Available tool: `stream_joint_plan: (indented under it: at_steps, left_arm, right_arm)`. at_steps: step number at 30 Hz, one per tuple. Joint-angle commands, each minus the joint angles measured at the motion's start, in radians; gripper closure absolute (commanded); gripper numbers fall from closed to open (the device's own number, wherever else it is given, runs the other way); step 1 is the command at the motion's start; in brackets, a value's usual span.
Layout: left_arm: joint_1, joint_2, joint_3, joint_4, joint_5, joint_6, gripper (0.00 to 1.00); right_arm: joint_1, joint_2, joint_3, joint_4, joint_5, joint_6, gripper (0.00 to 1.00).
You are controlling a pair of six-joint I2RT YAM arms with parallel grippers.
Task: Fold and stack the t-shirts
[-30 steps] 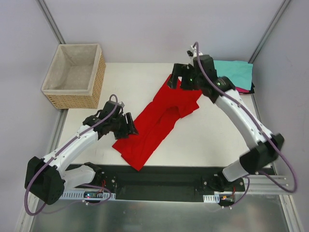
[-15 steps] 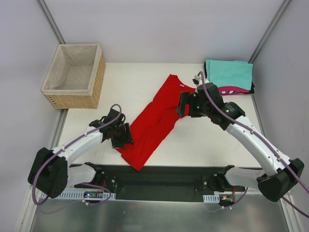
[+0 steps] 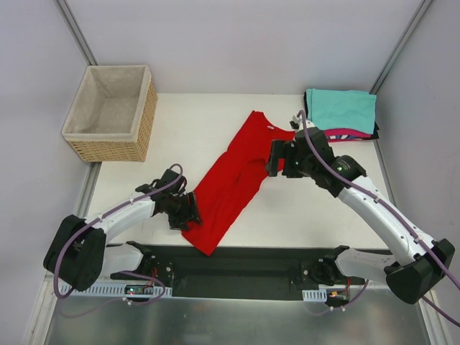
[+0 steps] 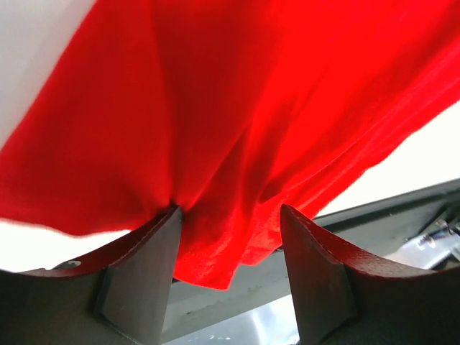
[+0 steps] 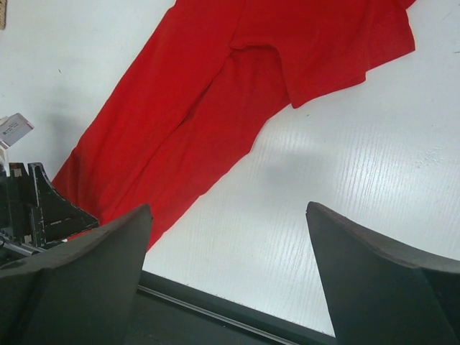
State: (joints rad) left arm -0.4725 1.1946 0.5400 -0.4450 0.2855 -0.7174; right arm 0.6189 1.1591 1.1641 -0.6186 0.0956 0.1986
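A bright red t-shirt [image 3: 230, 180] lies stretched out diagonally on the white table, narrowed into a long strip. My left gripper [image 3: 188, 210] is low at its near left edge. In the left wrist view the red cloth [image 4: 237, 108] hangs between the spread fingers [image 4: 231, 215], brushing the left one only; the jaws are open. My right gripper [image 3: 277, 158] hovers by the shirt's right sleeve, wide open [image 5: 228, 212] over bare table, with the red shirt [image 5: 194, 122] ahead. A folded stack sits at the far right corner, with teal [image 3: 341, 108] on top, then magenta [image 3: 346, 134] and black [image 3: 371, 132].
A wicker basket [image 3: 108, 149] with beige lining stands off the table's far left corner. The black base rail [image 3: 237, 262] runs along the near edge, just below the shirt's hem. Grey walls enclose the table on three sides.
The right gripper came back from the shirt's collar end to beside the sleeve, and the sleeve now lies narrower. The left gripper slid nearer along the shirt's left edge.
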Motion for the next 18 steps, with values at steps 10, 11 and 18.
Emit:
stream_joint_plan:
  at_steps: [10,11,18]
  left_arm:
    - [-0.165,0.209,-0.043,0.163,0.040,-0.080,0.43]
    - [-0.211,0.224,-0.022,0.172,0.040,-0.091,0.43]
    - [-0.403,0.457,0.208,0.198,0.044,-0.131,0.44]
  right_arm:
    - [0.002,-0.010,0.009,-0.033,0.049,0.001,0.07]
    - [0.002,-0.010,0.011,-0.033,0.049,-0.001,0.07]
    - [0.002,-0.002,0.017,-0.049,0.062,0.002,0.07]
